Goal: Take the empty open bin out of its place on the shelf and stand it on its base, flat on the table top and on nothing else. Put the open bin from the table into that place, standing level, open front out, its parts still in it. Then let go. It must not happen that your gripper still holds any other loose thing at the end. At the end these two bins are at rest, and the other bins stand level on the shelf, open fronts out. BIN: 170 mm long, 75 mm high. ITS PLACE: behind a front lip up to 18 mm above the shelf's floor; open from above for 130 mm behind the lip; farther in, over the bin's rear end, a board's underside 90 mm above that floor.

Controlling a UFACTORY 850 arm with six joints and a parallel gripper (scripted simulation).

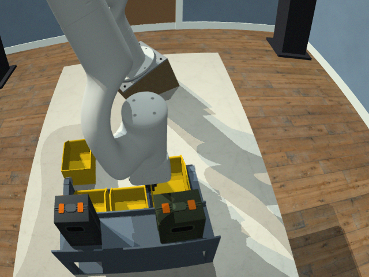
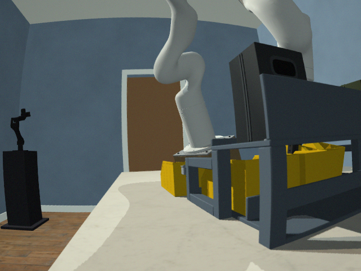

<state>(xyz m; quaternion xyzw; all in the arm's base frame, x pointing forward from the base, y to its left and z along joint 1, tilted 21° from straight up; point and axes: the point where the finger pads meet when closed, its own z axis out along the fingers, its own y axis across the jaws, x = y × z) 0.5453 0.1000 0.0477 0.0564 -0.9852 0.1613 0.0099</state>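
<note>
The grey shelf (image 1: pixel 131 220) holds three yellow open bins in a row. The right one, the empty bin (image 1: pixel 174 179), sticks out farther toward the arm's base than the other two and sits tilted, its end raised, in the side view (image 2: pixel 316 164). My gripper (image 1: pixel 152 187) is mostly hidden under the white wrist. It stands at this bin's left side wall, shut on the thin wall; its dark fingers show in the side view (image 2: pixel 294 148). A fourth yellow bin (image 1: pixel 78 161) stands on the table to the left of the shelf front, with yellow parts in it.
The left bin (image 1: pixel 90 198) and middle bin (image 1: pixel 128 198) stand in the shelf. On the shelf's top board stand a dark grey case (image 1: pixel 75 219) and a green case (image 1: pixel 180 215). The arm's base (image 1: pixel 149 74) is beyond the shelf.
</note>
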